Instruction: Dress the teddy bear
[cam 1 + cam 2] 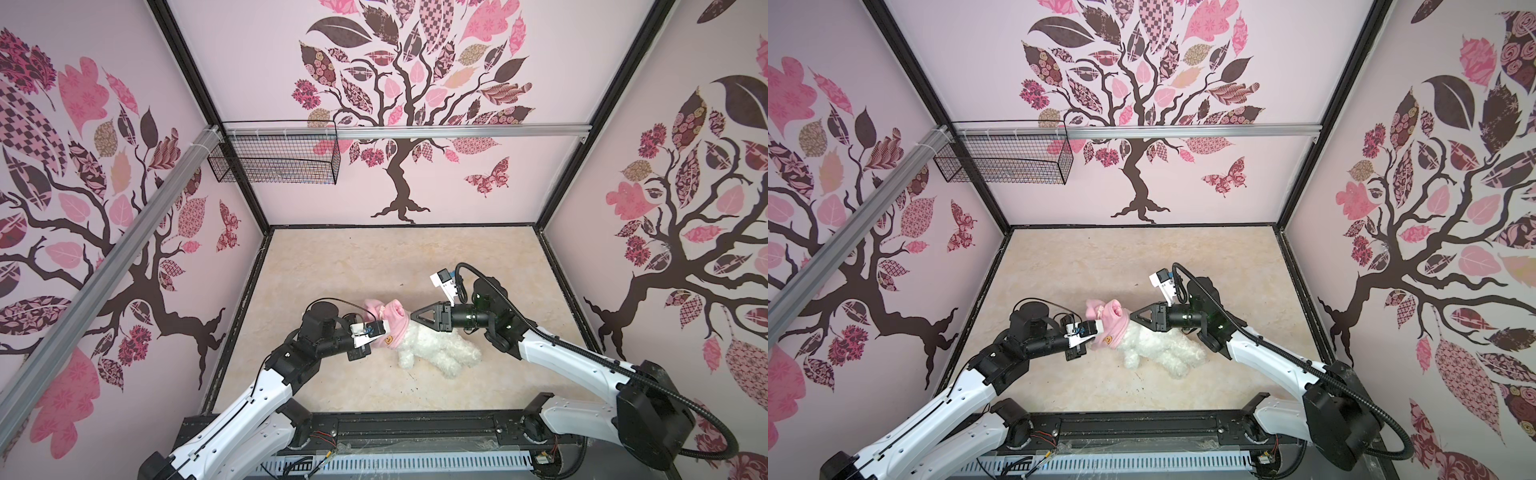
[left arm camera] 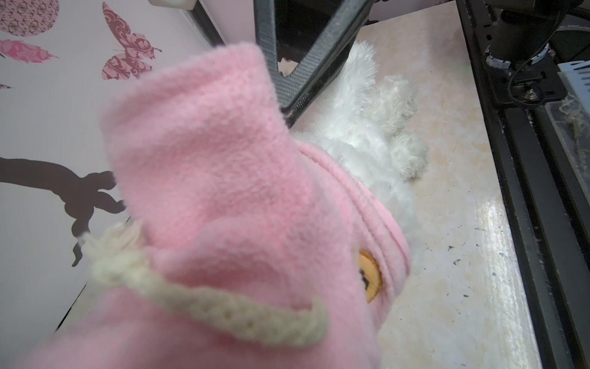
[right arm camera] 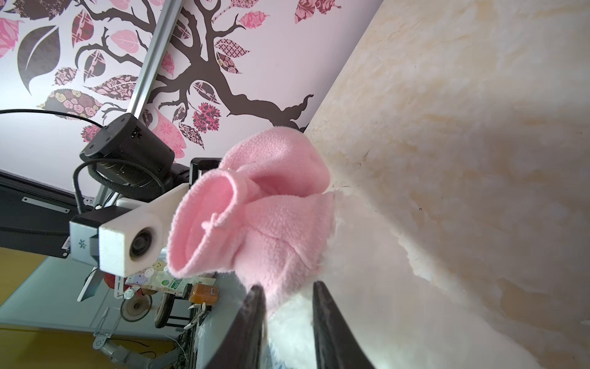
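Note:
The teddy bear (image 1: 440,345) (image 1: 1163,347) lies on its side on the beige table, in both top views. A pink shirt (image 1: 388,320) (image 1: 1111,322) covers its head, the orange patch (image 1: 388,340) facing up. My left gripper (image 1: 372,340) (image 1: 1092,336) reaches in from the left. Its fingers are buried in the shirt (image 2: 223,175), which fills the left wrist view. My right gripper (image 1: 414,316) (image 3: 289,297) comes in from the right at the bear's neck. Its two dark fingers straddle the shirt's hem (image 3: 281,297) along with white fur (image 3: 293,335).
A black wire basket (image 1: 274,158) hangs on the rail at the back left wall. Patterned walls close in three sides of the table. A black frame rail (image 1: 415,424) runs along the front edge, where both arm bases stand.

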You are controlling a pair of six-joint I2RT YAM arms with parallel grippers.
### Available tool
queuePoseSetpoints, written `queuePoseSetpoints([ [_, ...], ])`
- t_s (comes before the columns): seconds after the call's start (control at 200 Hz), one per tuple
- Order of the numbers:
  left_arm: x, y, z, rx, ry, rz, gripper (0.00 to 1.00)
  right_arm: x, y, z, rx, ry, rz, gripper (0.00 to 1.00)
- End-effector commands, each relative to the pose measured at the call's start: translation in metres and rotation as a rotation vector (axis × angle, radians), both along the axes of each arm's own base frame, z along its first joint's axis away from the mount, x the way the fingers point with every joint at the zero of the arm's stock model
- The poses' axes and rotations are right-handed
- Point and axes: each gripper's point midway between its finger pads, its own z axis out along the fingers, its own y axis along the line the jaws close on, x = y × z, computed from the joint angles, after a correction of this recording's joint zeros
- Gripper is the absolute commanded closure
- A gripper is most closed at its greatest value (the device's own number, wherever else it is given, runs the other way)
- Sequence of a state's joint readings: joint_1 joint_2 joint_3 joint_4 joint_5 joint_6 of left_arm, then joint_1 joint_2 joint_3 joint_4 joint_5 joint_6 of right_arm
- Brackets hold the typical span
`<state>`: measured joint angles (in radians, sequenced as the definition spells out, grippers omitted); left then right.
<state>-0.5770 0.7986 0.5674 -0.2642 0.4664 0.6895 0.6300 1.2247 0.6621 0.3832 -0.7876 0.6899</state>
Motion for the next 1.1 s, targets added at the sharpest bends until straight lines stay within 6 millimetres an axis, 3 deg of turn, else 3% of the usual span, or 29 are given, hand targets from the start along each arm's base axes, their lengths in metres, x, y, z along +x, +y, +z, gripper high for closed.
queuePoseSetpoints([
  [0.0, 0.002, -0.004, 0.009, -0.029, -0.037, -0.006, 1.00, -0.005, 0.011, 0.000, 0.015, 0.023, 0.038, 0.71],
  [0.235, 0.000, -0.007, 0.010, -0.032, -0.032, -0.015, 1.00, -0.004, 0.026, -0.008, 0.028, 0.059, 0.054, 0.69],
  [0.34, 0.000, -0.006, 0.012, -0.036, -0.019, -0.002, 1.00, 0.001, 0.026, -0.015, 0.025, 0.078, 0.027, 0.95],
  [0.365, 0.000, -0.005, 0.011, -0.034, -0.011, 0.004, 1.00, 0.006, 0.023, -0.020, 0.010, 0.078, -0.002, 1.00],
  [0.54, -0.007, 0.007, 0.016, -0.054, -0.020, 0.056, 1.00, 0.039, -0.033, -0.078, -0.093, 0.177, -0.249, 1.00],
  [0.67, -0.010, 0.012, 0.016, -0.088, -0.015, 0.086, 1.00, 0.037, -0.049, -0.119, -0.191, 0.218, -0.294, 1.00],
  [0.875, -0.003, 0.018, 0.018, -0.091, -0.017, 0.147, 1.00, 0.032, -0.044, -0.133, -0.217, 0.232, -0.239, 1.00],
  [1.095, 0.013, 0.040, 0.023, -0.102, -0.019, 0.322, 1.00, 0.035, -0.072, -0.162, -0.357, 0.217, -0.327, 1.00],
])
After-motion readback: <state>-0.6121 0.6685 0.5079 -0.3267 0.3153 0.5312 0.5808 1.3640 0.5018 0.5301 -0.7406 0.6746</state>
